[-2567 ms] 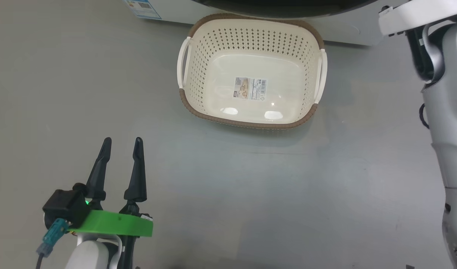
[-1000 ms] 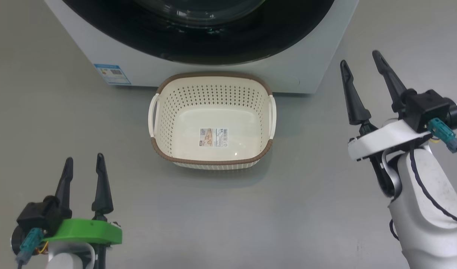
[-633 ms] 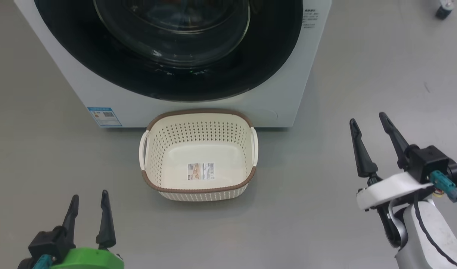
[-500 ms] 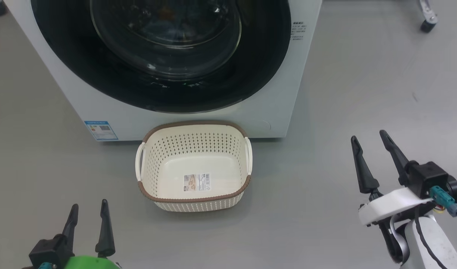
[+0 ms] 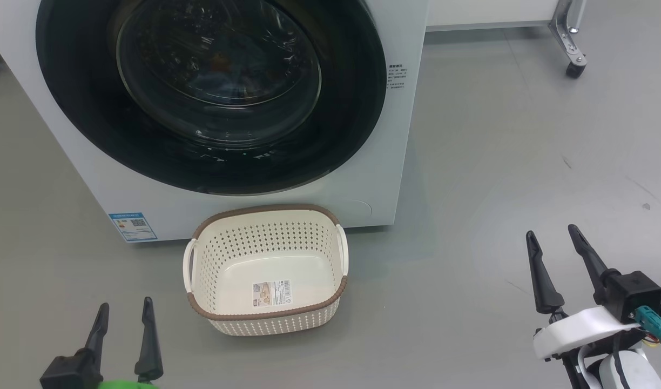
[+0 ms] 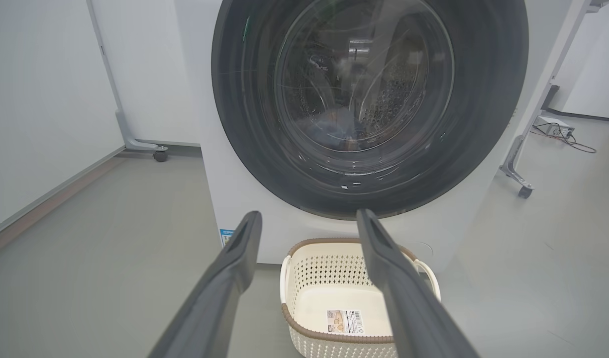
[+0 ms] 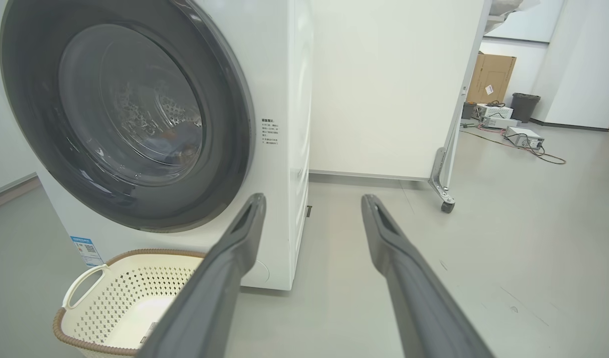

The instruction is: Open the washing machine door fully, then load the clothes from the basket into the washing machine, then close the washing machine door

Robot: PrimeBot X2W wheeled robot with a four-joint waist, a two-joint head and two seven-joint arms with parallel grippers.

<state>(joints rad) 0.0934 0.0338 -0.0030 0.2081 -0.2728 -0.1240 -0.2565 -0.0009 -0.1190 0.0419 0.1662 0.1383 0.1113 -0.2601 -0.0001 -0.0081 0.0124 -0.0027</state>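
The washing machine point(image 5: 395, 162) stands white and large, and the washing machine door point(image 5: 217, 75) sits shut flush in its front, black rim around bulging glass. Behind that glass a bluish bundle with orange-brown spots, the clothes point(image 7: 175, 144), lies low in the drum. On the floor just before the machine is the basket point(image 5: 333, 259), cream with a brown rim, holding nothing but its label. My left gripper point(image 5: 125, 302) hovers open at the lower left, short of the basket. My right gripper point(image 5: 551, 231) is open too, well to the right of the basket. Both wrist views look along open fingers point(image 6: 235, 268) point(image 7: 409, 278), the left toward the door, the right past the machine's right side.
A blue sticker point(image 5: 132, 226) marks the machine's lower left corner. White partition panels on castered legs point(image 5: 572, 65) point(image 6: 159, 155) flank the machine. A cardboard box point(image 7: 489, 72), a bin and cabled devices point(image 7: 523, 136) sit far right. Grey floor spreads around the basket.
The head view has swung up and back, so the door now shows above the basket. My right arm has moved from beside the machine to the lower right. The left gripper stays open; the right has opened.
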